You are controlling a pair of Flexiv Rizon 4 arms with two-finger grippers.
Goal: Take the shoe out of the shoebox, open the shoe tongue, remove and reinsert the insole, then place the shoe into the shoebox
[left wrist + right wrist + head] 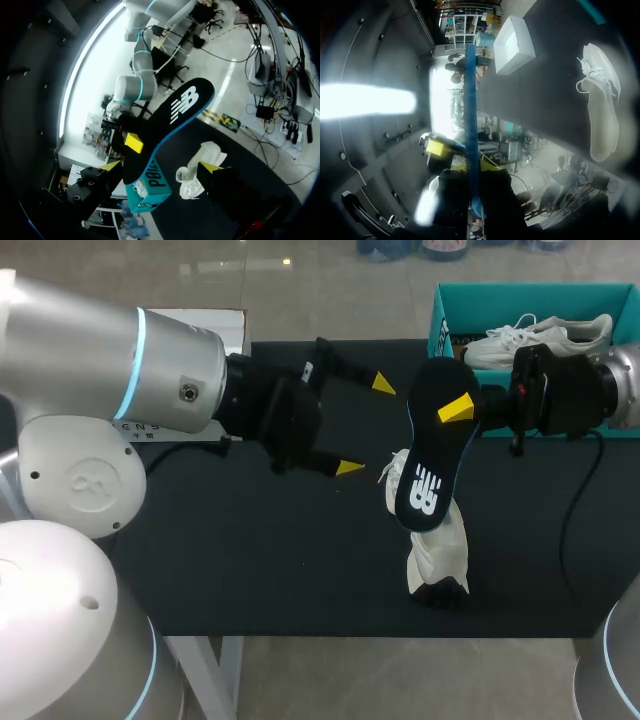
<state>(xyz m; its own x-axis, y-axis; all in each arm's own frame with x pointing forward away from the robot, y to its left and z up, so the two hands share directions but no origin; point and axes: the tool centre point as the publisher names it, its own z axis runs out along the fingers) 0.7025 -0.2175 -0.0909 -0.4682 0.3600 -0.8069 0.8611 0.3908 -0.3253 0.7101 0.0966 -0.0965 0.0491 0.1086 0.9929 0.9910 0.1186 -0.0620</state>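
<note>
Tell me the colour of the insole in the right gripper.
Black insole with white logo and blue edge; clearest in the left wrist view.

I can make out a white logo on the black insole (430,460), right of centre in the head view. Black lettering runs along the teal shoebox (150,187) wall beside it.
</note>
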